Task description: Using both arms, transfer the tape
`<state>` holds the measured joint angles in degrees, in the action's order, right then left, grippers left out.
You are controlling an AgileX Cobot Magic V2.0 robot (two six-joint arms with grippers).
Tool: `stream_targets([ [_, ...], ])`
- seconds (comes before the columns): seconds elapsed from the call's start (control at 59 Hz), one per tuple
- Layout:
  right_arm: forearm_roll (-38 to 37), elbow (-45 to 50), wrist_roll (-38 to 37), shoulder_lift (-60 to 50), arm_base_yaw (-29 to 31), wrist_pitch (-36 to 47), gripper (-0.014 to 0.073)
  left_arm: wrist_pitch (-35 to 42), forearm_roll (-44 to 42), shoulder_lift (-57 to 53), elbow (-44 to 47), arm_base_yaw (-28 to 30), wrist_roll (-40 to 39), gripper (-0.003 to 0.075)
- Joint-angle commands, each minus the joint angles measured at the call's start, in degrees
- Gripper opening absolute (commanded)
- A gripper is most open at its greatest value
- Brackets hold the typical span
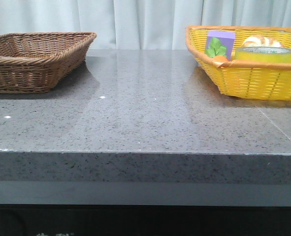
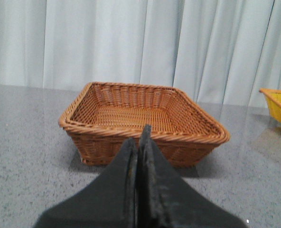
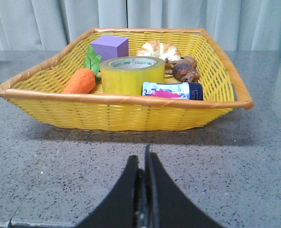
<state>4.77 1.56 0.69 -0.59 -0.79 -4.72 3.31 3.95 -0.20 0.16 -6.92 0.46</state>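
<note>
Looks like nothing's started yet: the wide roll of translucent yellow packing tape (image 3: 132, 74) sits flat in the yellow woven basket (image 3: 117, 111), next to a toy carrot (image 3: 79, 81) and a purple block (image 3: 110, 47). The right tool (image 3: 144, 164) hangs over the grey stone table (image 1: 135, 113) just in front of that basket, fingers pressed together, holding nothing. The left tool (image 2: 138, 142) is closed too, facing the empty brown wicker basket (image 2: 140, 118). My guess: the right one has to open up and reach in over the rim. The front view clearly shows the tape's top and upper side but no arms at all.
</note>
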Motion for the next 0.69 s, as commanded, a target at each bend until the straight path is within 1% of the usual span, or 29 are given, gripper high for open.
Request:
stream_targets([
  [0.0, 0.02, -2.65, 0.20, -1.31, 0.10, 3.92, -0.0115, 6.26, 0.17, -1.02, -1.39, 0.00, -0.46, -0.0020],
  [0.136, 0.02, -8.79, 0.20, -1.26, 0.10, -0.69, -0.0115, 3.82, 0.17, -0.82, -8.01, 0.00, -0.46, -0.0020],
  [0.237, 0.02, -14.08, 0.20, -1.26, 0.10, -3.63, -0.0115, -1.30, -0.23, 0.00, -14.22, 0.00, -0.46, -0.0020],
  [0.356, 0.02, -21.67, 0.20, -0.10, 0.10, -7.24, -0.0115, -9.04, -0.46, 2.83, -23.00, 0.00, -0.46, -0.0020],
  [0.475, -0.59, -30.32, 0.20, 4.47, 0.10, -11.75, -0.0115, -15.30, -0.68, 7.51, -32.43, 0.00, 0.01, -0.0020],
  [0.576, -0.59, -36.46, 0.20, 9.61, 0.10, -15.35, -0.0115, -19.64, -1.65, 12.20, -38.80, 0.00, 0.01, -0.0020],
  [0.678, -0.59, -42.23, 0.20, 15.54, 0.10, -20.39, -0.0115, -25.73, -1.94, 17.95, -44.73, 0.00, 0.01, -0.0020],
])
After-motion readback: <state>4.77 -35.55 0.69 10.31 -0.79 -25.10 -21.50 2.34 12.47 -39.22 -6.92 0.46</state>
